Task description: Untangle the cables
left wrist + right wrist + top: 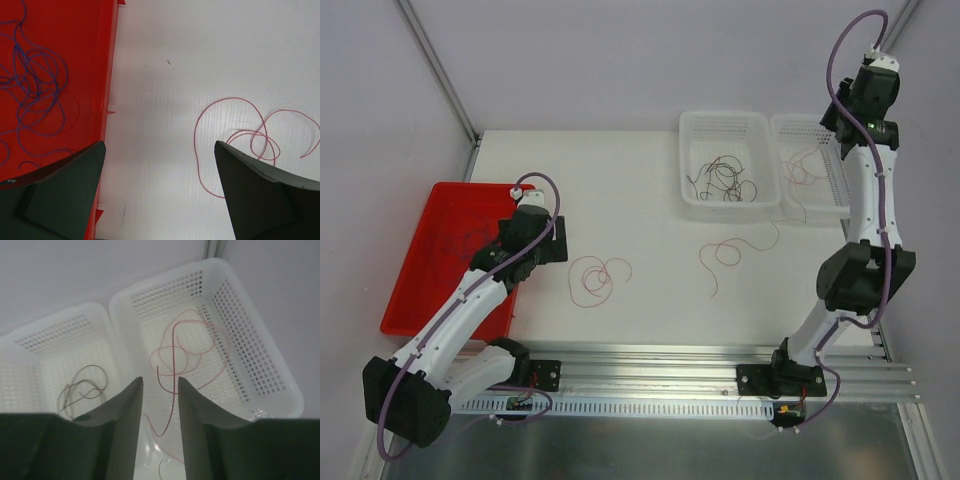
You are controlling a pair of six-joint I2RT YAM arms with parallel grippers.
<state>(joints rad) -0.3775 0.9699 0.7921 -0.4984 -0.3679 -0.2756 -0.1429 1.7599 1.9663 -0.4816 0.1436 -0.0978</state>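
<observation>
Thin purple cables point(35, 85) lie bunched in the red tray point(440, 200), also seen from the top point(465, 240). A loose pink cable point(257, 134) loops on the white table, right of my left gripper point(160, 145), which is open wide and empty beside the tray's right wall. From the top the left gripper point(552, 240) is left of that cable point(600, 275). A second pink-red cable point(725, 250) lies mid-table. My right gripper point(160, 380) is raised above the baskets, jaws narrowly apart, gripping nothing. Pink-red cables point(175, 350) lie in the right basket, dark ones point(82, 385) in the left.
Two white mesh baskets stand at the back: the left one point(725, 117) and the right one point(800, 120), with a pink strand hanging over the right one's front rim. The red tray's wall point(107, 75) runs by my left finger. A rail crosses the near edge.
</observation>
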